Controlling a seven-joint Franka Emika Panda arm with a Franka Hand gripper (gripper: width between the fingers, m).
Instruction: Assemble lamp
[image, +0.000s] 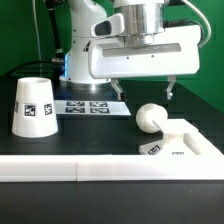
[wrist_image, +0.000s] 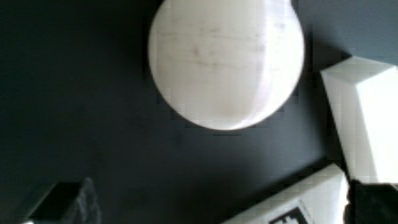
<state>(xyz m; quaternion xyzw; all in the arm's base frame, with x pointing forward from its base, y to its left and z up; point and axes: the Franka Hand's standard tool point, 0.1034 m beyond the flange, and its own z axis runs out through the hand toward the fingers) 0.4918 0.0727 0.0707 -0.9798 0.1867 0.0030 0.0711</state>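
The ball-shaped bulb (image: 150, 117) lies on the black table, its neck toward the low base (image: 180, 146) at the exterior view's right. The tapered shade (image: 32, 106) stands at the exterior view's left. My gripper (image: 141, 90) hangs open and empty above the bulb, fingers wide apart. In the wrist view the bulb (wrist_image: 222, 62) fills the middle as a white oval, with a base edge (wrist_image: 365, 125) and a tagged corner (wrist_image: 302, 205) beside it. Two dark fingertips show at the frame edge.
The marker board (image: 88, 106) lies flat behind the bulb. A long white rail (image: 90, 170) runs along the table's front edge. The arm's body (image: 85, 40) stands behind the marker board.
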